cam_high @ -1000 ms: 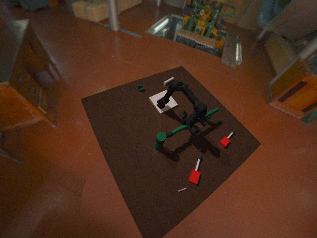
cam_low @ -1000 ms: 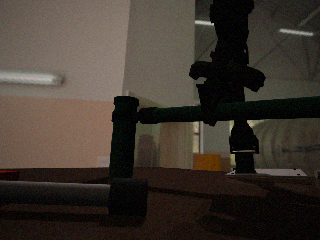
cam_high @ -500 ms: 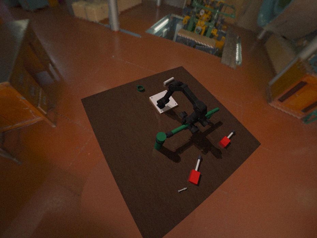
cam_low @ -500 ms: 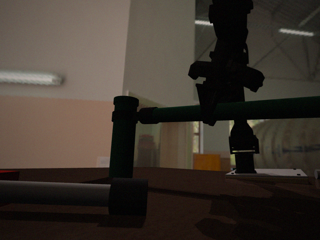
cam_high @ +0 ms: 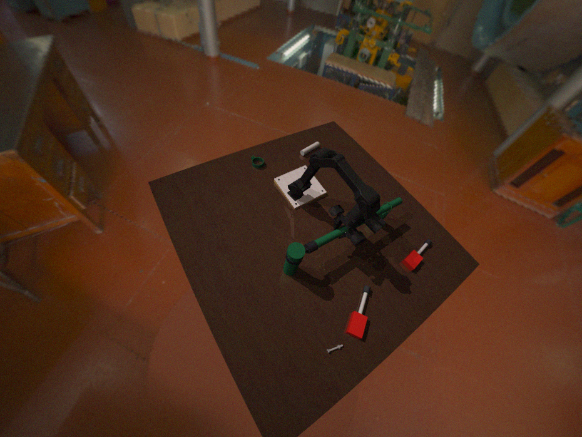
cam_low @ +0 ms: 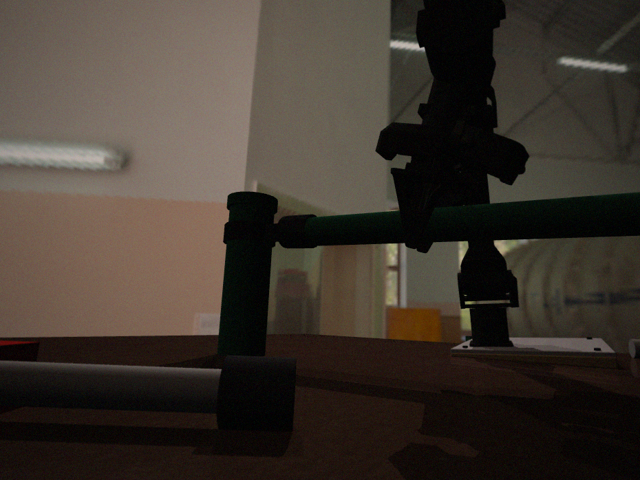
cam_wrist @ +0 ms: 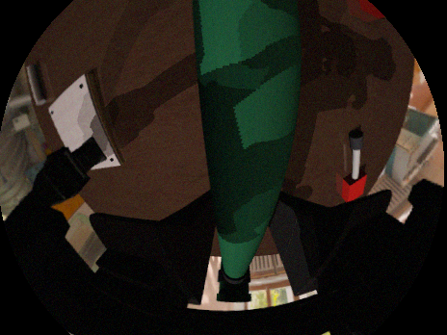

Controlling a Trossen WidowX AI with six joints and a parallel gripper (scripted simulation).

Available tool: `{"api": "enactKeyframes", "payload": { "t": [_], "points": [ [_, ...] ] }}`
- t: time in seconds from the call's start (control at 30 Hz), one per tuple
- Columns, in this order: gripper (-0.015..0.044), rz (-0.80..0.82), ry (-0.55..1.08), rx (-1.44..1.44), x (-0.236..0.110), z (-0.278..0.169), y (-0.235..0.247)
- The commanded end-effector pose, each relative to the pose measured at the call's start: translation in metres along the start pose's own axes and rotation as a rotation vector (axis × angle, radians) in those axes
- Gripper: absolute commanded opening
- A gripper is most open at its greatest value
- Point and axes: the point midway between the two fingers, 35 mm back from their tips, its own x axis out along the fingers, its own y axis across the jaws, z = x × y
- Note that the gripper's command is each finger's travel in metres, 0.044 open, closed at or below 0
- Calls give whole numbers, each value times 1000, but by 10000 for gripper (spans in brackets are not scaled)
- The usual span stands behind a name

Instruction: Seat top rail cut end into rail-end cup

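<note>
Pincer: closed across the green top rail from above, partway along its length. Rail: level above the tabletop, long axis running from the pincer toward the big post; cut end at the dark rail-end cup, which hangs on the brace band just under the post cap. Seating depth: judged near home, since the cup hides the end
</note>
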Motion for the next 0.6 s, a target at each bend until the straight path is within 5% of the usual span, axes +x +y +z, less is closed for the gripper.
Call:
{"api": "enactKeyframes", "payload": {
  "t": [0.0,0.57],
  "points": [
    [0,-2,4,1,0,-4,0],
    [0,-2,5,1,1,-16,1]
  ]
}}
